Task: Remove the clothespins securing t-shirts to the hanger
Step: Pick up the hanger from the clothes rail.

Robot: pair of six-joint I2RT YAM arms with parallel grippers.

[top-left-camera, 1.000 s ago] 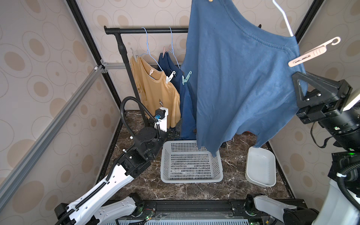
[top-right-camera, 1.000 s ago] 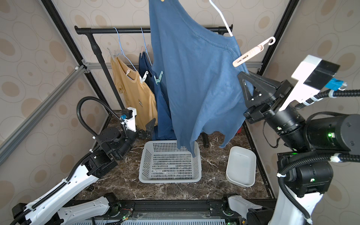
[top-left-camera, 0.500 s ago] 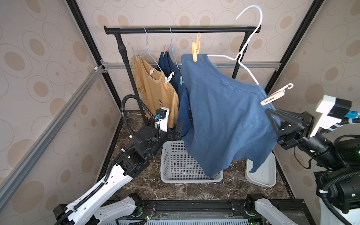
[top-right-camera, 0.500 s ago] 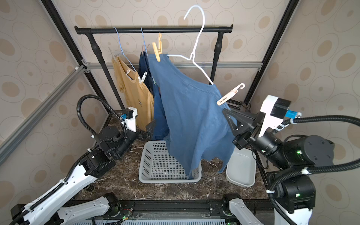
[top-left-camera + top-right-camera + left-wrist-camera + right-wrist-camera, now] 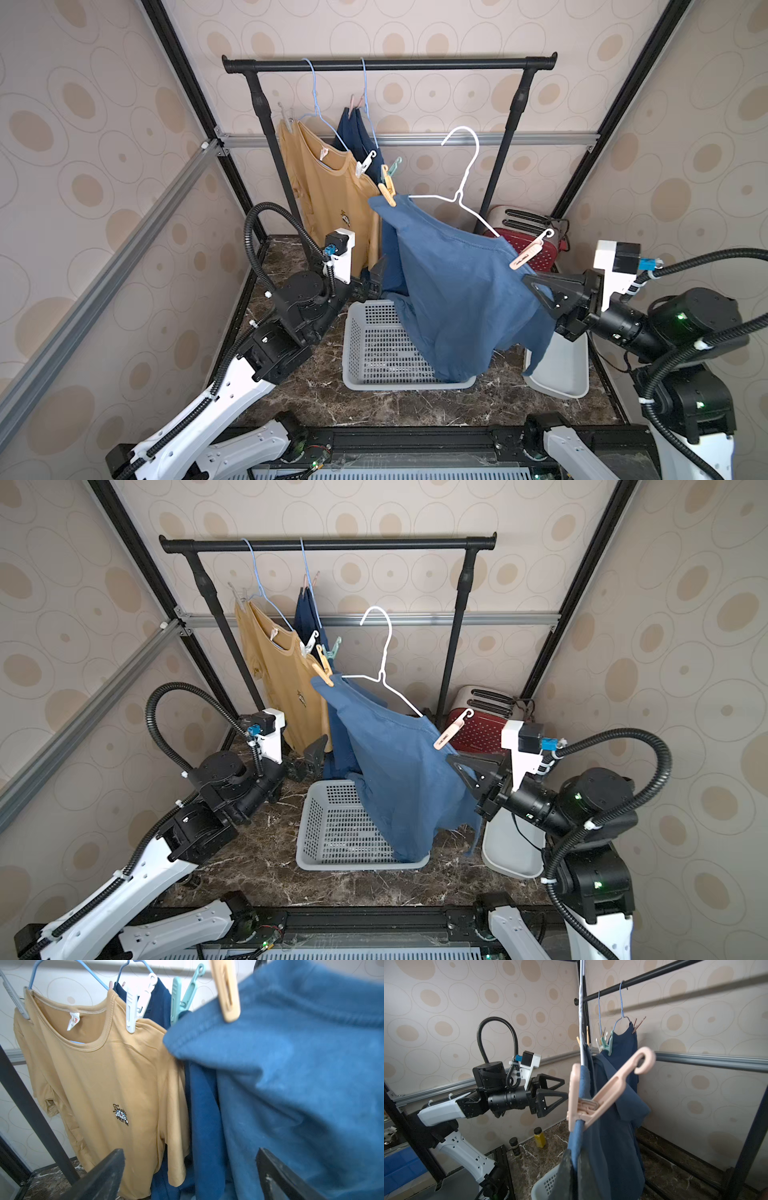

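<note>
Right tool (image 5: 574,1167): shut, pinching blue shirt (image 5: 457,299) at shoulder, just under pink peg (image 5: 600,1095). Left tool (image 5: 565,1089): wide open, holding nothing, close beside shirt's other side. Shirt hangs on white hanger (image 5: 465,183), off rail (image 5: 390,64), hem down at basket (image 5: 365,349). Orange peg (image 5: 227,991) bites other shoulder. Pegs likely light, hard, springy, slippery. Best to squeeze tail ends, not mouth. Cloth soft, floppy, may swing.

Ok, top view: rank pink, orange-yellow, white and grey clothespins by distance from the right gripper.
1. pink clothespin, right beside the right gripper.
2. orange-yellow clothespin, held blue shirt's far shoulder.
3. white clothespin, yellow shirt's nearer shoulder.
4. grey clothespin, its farther shoulder.
</note>
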